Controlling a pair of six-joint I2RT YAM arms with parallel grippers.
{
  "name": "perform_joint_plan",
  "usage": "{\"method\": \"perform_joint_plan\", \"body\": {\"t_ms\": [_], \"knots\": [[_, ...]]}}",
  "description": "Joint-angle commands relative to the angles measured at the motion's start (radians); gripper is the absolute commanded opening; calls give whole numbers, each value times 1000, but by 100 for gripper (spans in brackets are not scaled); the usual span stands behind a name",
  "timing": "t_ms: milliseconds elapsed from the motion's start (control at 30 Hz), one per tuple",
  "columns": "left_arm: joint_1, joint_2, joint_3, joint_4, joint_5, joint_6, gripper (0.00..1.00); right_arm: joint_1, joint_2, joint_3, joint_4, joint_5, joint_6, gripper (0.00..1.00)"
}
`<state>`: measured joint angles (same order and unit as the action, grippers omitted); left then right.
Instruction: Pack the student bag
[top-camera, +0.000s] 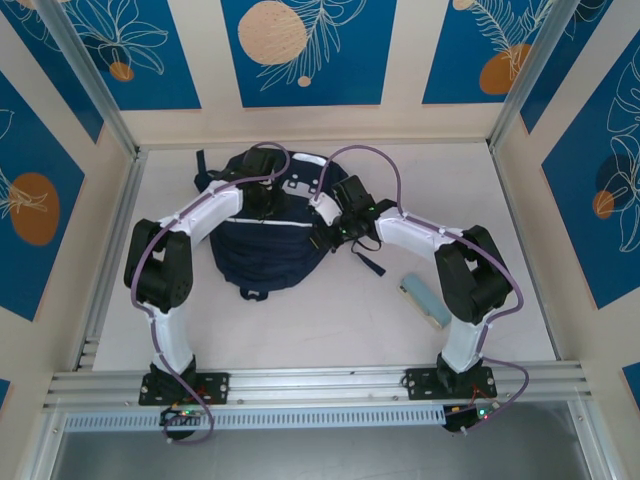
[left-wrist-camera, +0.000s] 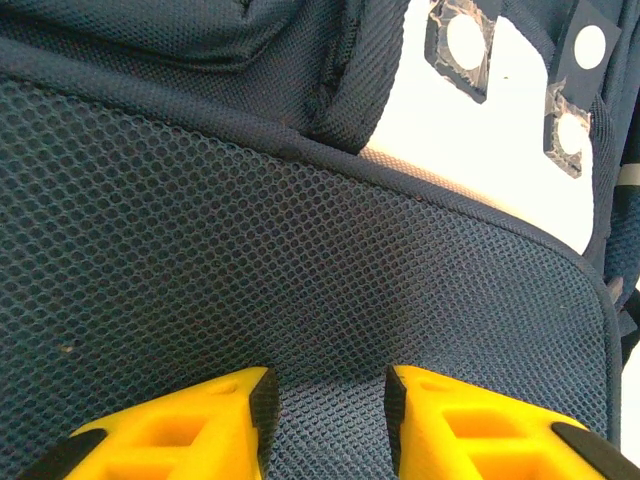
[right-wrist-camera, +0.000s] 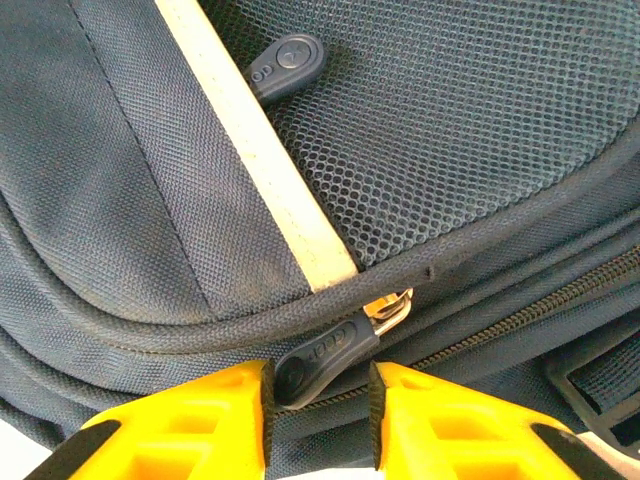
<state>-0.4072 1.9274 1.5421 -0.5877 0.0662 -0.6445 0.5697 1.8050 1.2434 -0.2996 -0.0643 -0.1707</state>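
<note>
Over the student bag (left-wrist-camera: 300, 250), left fingers (left-wrist-camera: 180, 430) stand narrowly apart; right fingers (right-wrist-camera: 470, 430) flank a zipper pull (right-wrist-camera: 322, 352), grip unclear.

navy student bag (top-camera: 265, 255), white stripe trim, mesh panels; lying flat

Nothing here can be read clearly, no words and no numbers. The upper zipper pull (right-wrist-camera: 285, 62) on the student bag (right-wrist-camera: 120, 200) has tiny raised letters and a small round mark, but they are too small to read. The lower zipper pull (right-wrist-camera: 322, 356) has tiny raised letters too, and they cannot be read either.
</note>
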Motion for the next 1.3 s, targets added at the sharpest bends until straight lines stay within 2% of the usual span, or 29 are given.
{"method": "perform_joint_plan", "body": {"t_ms": [0, 167, 267, 533, 700, 933, 1067, 1267], "knots": [[22, 45, -8, -80, -13, 15, 37, -18, 7, 26, 15, 9, -28, 31], [22, 47, -4, -80, -1, 22, 37, -28, 21, 48, 22, -69, -7, 36], [22, 50, -2, -81, 4, 25, 37, -28, 57, 81, 7, -77, -18, 34], [23, 56, -7, -67, 27, 23, 37, -26, 76, 115, -54, -125, -27, 10], [22, 33, -5, -42, 37, 22, 36, -28, 66, 112, -79, -137, -17, 0], [6, -63, -11, 46, 80, 46, 37, -30, 26, 90, -90, -215, 12, 0], [-28, -68, -13, 89, 101, 34, 35, -28, 1, 60, -76, -252, 31, 0], [-90, 67, 44, 4, -21, -15, 21, -27, -36, 13, -39, -267, 53, 0]]}}
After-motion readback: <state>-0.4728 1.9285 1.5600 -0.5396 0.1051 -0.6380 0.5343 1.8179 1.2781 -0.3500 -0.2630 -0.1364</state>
